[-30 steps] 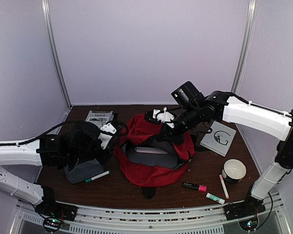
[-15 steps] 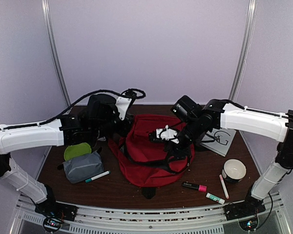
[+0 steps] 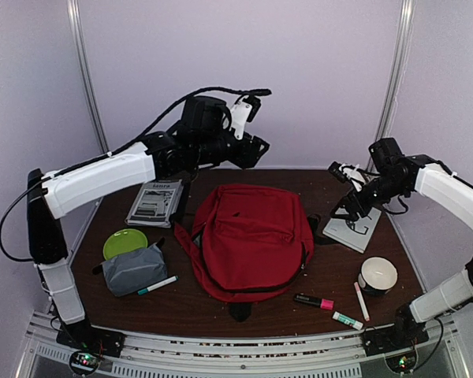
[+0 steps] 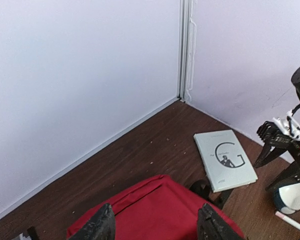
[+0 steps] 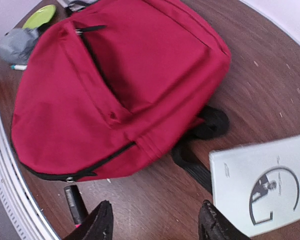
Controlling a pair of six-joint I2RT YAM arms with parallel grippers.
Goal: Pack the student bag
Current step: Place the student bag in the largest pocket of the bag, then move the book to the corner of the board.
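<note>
The student bag [image 3: 252, 236] is a large red backpack lying flat in the middle of the table, with its black zippers drawn along the edges. My left gripper [image 3: 251, 150] hangs open high over the bag's back edge, holding nothing. In the left wrist view the student bag [image 4: 160, 212] shows between the open gripper [image 4: 157, 227]. My right gripper [image 3: 342, 211] is open and empty, just right of the bag, over a white book [image 3: 353, 224]. From the right wrist camera, the student bag [image 5: 115, 85] lies beyond the open gripper [image 5: 155, 225], with bare table between the fingers.
A printed booklet [image 3: 154, 201], a green plate [image 3: 125, 242], a grey pouch [image 3: 134, 268] and a teal marker [image 3: 158, 285] lie left of the bag. A black-pink marker [image 3: 314, 301], a glue stick [image 3: 348, 320], a pink pen [image 3: 361, 301] and a white cup [image 3: 378, 276] lie front right.
Both grippers let go of the bag and opened. The left arm rose to the back; the right arm swung right over the white book. The bag now lies flat.
</note>
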